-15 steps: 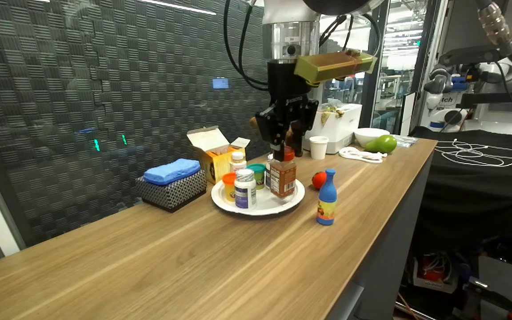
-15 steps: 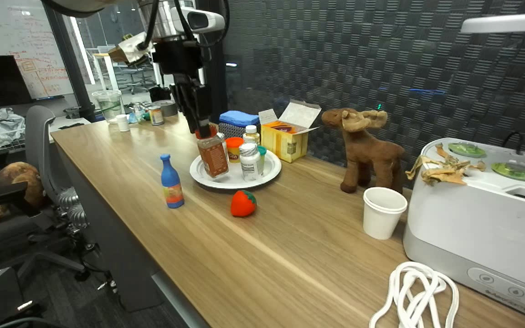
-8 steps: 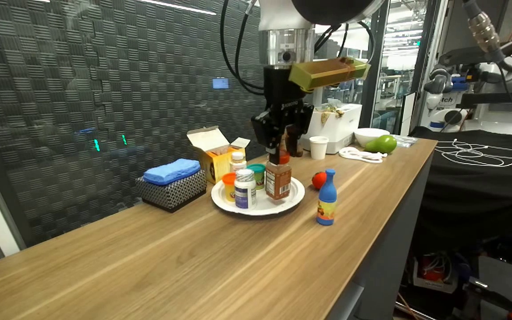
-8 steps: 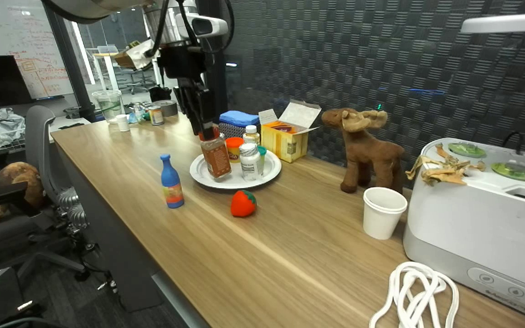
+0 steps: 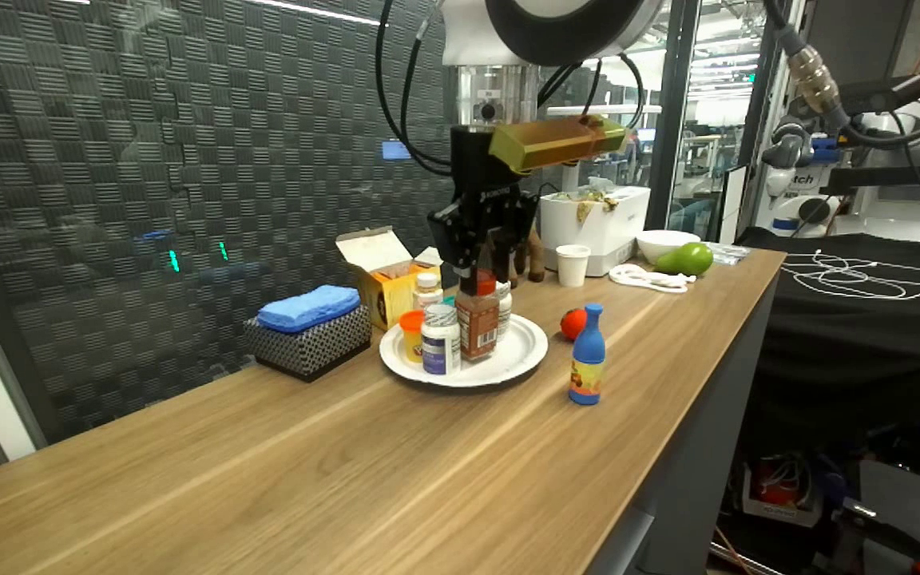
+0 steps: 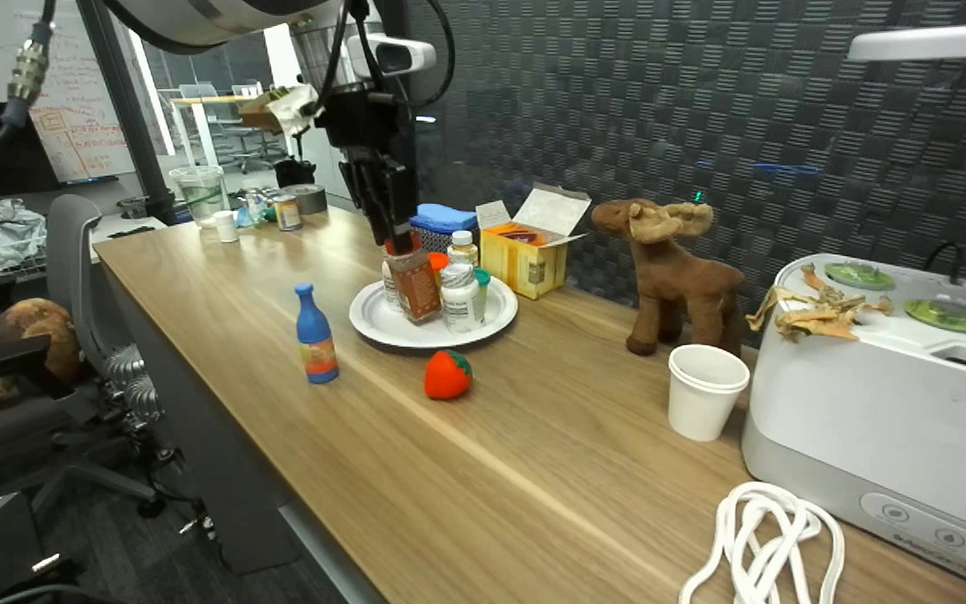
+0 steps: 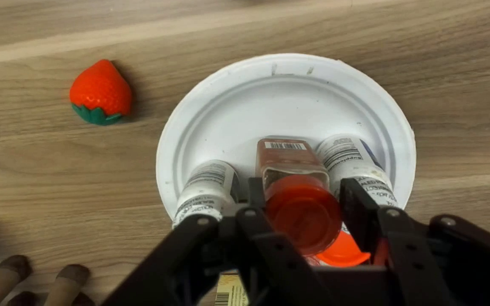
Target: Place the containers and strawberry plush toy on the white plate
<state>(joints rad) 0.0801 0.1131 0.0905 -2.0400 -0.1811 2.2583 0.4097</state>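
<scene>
My gripper (image 5: pixel 482 281) is shut on the red cap of a brown spice bottle (image 5: pixel 477 326). It holds the bottle slightly tilted over the white plate (image 7: pixel 292 102); I cannot tell whether its base touches. Two white supplement bottles (image 7: pixel 211 187) (image 7: pixel 347 159) stand on the plate, one on each side of the spice bottle. An orange-lidded tub (image 5: pixel 412 335) and a green-lidded tub (image 6: pixel 481 289) are also there, both partly hidden. A small white-capped bottle (image 5: pixel 426 289) shows behind them. The red strawberry toy (image 6: pixel 448 375) lies on the table beside the plate. A blue bottle (image 5: pixel 586 359) stands on the table.
An open yellow box (image 6: pixel 525 260) and a tissue box with a blue cloth (image 5: pixel 308 331) stand behind the plate. A brown moose plush (image 6: pixel 684 277), paper cups (image 6: pixel 703 394), a white appliance (image 6: pixel 885 403) and a white cord (image 6: pixel 760 537) are along the table.
My gripper has carried the spice bottle across the plate, closer to the white bottle near the orange-lidded tub. The grip stays shut. The strawberry and blue bottle have not moved.
</scene>
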